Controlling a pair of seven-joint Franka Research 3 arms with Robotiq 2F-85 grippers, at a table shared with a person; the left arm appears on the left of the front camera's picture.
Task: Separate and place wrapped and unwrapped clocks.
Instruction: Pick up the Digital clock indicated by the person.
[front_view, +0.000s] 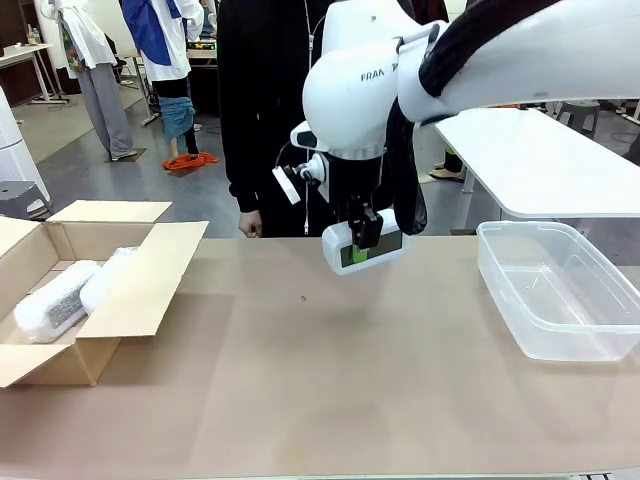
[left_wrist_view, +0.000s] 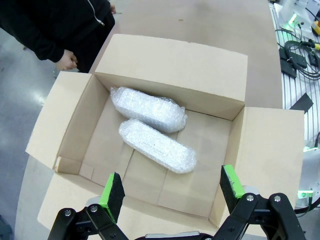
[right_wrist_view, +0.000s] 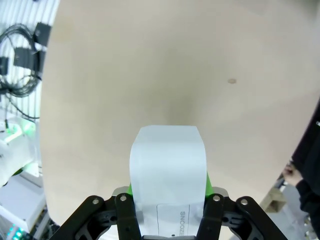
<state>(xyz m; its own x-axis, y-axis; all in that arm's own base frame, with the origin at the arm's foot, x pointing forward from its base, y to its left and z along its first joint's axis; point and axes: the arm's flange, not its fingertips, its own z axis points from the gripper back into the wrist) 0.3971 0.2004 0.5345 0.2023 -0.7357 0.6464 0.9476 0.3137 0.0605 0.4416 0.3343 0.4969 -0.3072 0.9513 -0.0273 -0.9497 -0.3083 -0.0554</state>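
— Right gripper (front_view: 365, 236)? Clamped on the bare clock (front_view: 362, 247), lifted above the table (front_view: 330, 380).
— Left gripper (left_wrist_view: 172, 187)? Spread wide, holding nothing, over the cardboard box (left_wrist_view: 172, 65) with both wrapped clocks (left_wrist_view: 148, 108).

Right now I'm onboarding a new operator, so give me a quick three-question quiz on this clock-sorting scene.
1. True or false: the right gripper holds the bare clock above the table.
2. How many bubble-wrapped clocks lie in the cardboard box?
A. one
B. two
C. three
3. Fill in: the clear plastic bin on the robot's right holds ____.

Key:
1. True; its jaws are shut on the clock.
2. B: one wrapped clock lies beside the other wrapped clock, below the open left gripper.
3. Nothing.
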